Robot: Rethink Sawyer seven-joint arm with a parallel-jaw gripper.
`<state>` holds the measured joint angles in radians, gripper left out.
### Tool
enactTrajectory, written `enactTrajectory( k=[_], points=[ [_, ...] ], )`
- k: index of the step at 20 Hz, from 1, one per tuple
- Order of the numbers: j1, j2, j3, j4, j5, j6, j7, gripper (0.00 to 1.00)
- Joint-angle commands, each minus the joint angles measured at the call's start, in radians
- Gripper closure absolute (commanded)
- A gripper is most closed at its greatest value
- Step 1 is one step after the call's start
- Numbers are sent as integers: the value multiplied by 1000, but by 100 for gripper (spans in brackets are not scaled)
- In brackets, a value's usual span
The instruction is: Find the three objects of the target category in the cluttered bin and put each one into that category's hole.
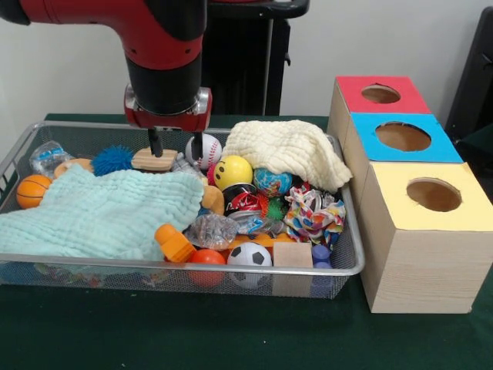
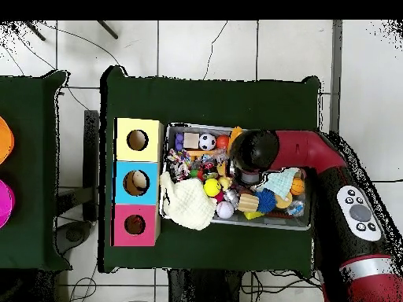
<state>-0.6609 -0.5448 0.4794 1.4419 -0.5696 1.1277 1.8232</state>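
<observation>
Two fingers spread near wooden disc, mint cloth hiding toys

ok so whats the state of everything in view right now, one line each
gripper: above the bin's clutter, fingers near a wooden disc and the baseball
wooden disc: lying flat, not lifted
mint cloth: spread over the bin's near left
cream cloth: bunched up, draped over the bin's far right rim
wire bin: full of clutter
red box: hole uncovered
blue box: hole uncovered
yellow box: hole uncovered
</observation>
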Motion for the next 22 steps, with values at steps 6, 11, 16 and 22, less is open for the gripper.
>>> enactTrajectory(
  k=[6, 11, 16, 22],
  points=[
    [-31, 132, 59, -17, -112, -119, -286, 0],
    [-34, 150, 63, -30, -129, -124, -290, 0],
    [-37, 158, 69, -37, -128, -115, -291, 0],
    [-34, 159, 70, -46, -130, -105, -287, 100]
  ],
)
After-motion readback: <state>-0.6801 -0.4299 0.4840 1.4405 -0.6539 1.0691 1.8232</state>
